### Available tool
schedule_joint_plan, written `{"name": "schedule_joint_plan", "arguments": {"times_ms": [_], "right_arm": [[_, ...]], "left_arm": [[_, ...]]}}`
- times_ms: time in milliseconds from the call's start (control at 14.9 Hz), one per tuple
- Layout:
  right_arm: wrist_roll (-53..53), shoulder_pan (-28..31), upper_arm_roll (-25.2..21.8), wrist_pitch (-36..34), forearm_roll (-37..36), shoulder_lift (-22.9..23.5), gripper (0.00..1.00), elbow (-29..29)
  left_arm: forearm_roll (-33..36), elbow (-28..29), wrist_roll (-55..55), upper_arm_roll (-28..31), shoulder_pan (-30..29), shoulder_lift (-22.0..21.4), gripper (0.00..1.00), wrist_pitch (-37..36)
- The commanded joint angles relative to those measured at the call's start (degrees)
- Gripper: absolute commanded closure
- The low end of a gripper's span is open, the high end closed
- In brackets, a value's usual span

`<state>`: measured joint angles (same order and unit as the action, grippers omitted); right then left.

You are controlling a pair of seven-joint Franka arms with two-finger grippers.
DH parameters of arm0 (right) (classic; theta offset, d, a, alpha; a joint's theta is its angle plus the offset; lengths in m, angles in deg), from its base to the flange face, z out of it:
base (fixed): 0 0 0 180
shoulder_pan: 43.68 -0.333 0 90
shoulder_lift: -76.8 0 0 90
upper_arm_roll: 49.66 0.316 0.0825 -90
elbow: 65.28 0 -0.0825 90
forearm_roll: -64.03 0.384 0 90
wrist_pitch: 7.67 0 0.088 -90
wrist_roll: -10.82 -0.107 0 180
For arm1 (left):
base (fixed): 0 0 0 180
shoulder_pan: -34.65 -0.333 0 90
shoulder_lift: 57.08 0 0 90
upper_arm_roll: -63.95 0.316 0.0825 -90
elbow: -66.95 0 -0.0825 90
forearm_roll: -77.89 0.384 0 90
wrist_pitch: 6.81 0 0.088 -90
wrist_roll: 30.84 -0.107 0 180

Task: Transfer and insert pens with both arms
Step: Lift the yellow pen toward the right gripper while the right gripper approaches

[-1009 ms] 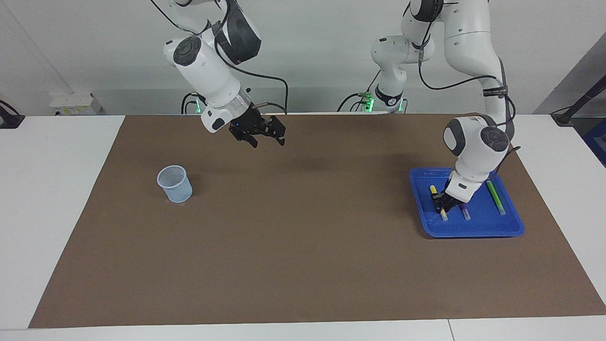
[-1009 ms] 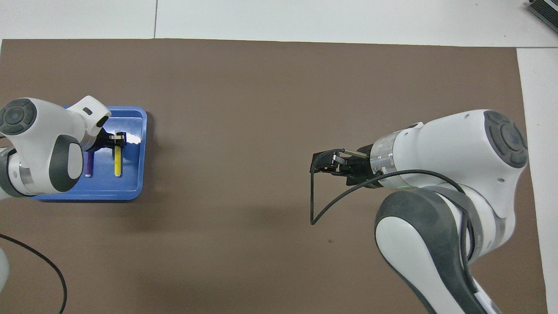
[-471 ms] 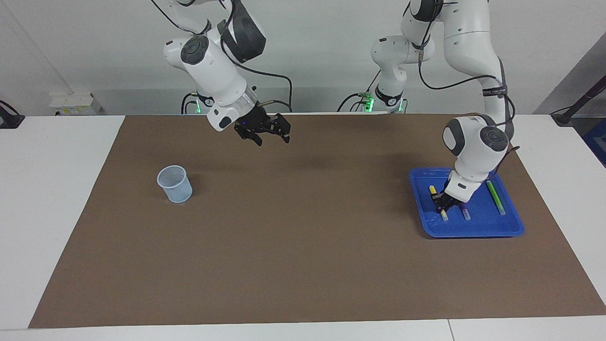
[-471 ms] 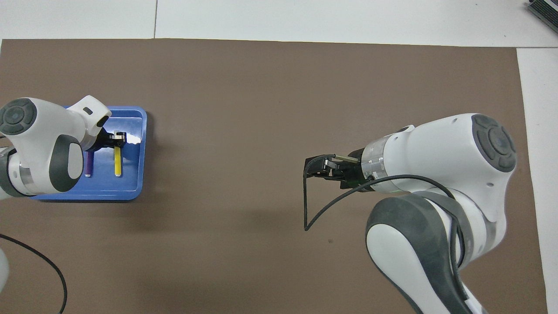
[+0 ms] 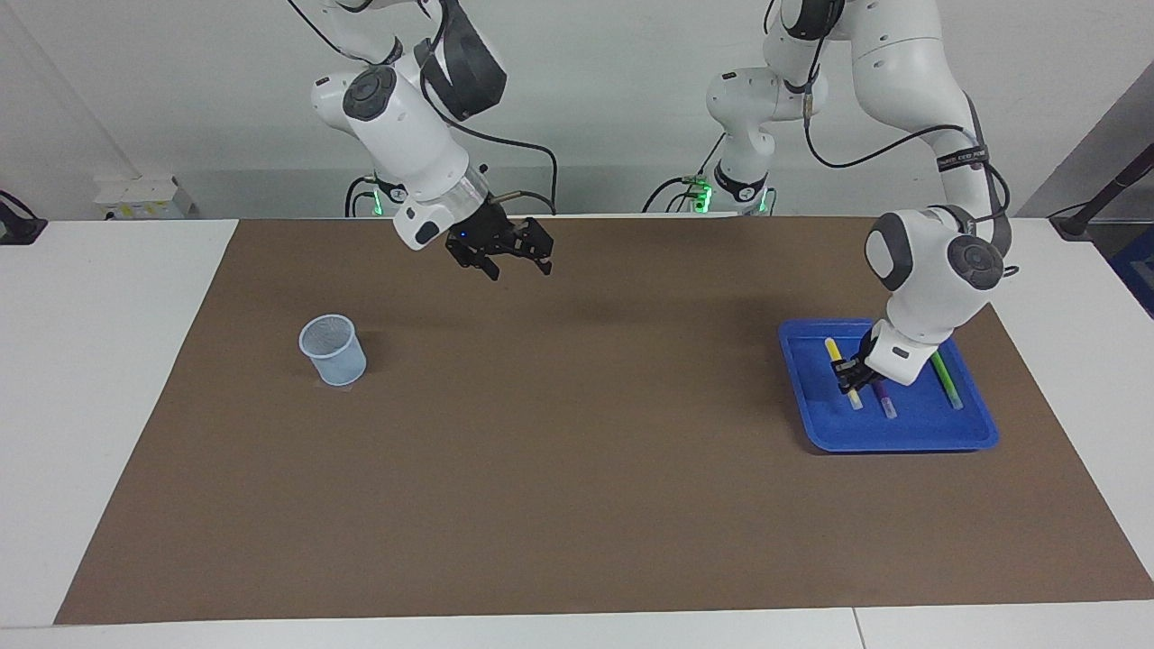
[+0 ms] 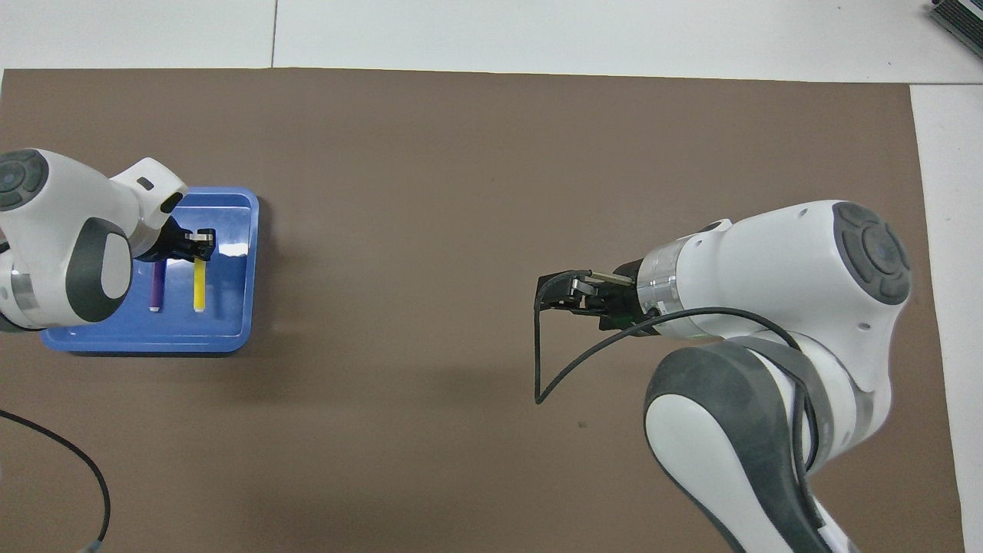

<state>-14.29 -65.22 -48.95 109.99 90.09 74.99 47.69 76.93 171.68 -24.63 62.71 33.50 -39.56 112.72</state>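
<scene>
Left gripper [image 5: 848, 373] clenched on slim yellow marker pen [image 5: 838, 371], now tilting it up off the blue plastic tray [image 5: 902, 435] | lift under way, handover next | right gripper [image 5: 509, 255] waits spread over the brown mat [image 5: 577, 505].

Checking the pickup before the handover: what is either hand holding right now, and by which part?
The left hand is closed on the yellow pen at about mid-barrel, over the blue tray. The right hand holds nothing, up over the mat.
</scene>
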Motion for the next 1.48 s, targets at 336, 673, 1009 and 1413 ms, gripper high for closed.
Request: {"name": "schedule_joint_plan", "arguments": {"times_ms": [336, 673, 1009, 1413], "right_arm": [[0.0, -0.4, 0.2, 0.4, 0.3, -1.4, 0.00, 0.8], [0.1, -0.5, 0.3, 1.6, 1.3, -1.8, 0.00, 0.2], [-0.4, -1.0, 4.7, 14.1, 10.5, -0.3, 0.00, -0.1], [-1.9, -6.3, 4.8, 23.3, 16.7, 2.7, 0.00, -1.6]], "left_arm": [[-11.2, -3.0, 29.8, -1.3, 3.6, -7.4, 1.00, -10.5], [-22.0, -2.5, 50.1, -1.7, 6.7, -9.7, 1.00, -12.6], [-35.7, -1.1, 60.9, -2.4, 6.6, -12.4, 1.00, -14.7], [-38.8, 3.8, 70.7, -2.5, 10.1, -17.3, 1.00, -11.8]]}}
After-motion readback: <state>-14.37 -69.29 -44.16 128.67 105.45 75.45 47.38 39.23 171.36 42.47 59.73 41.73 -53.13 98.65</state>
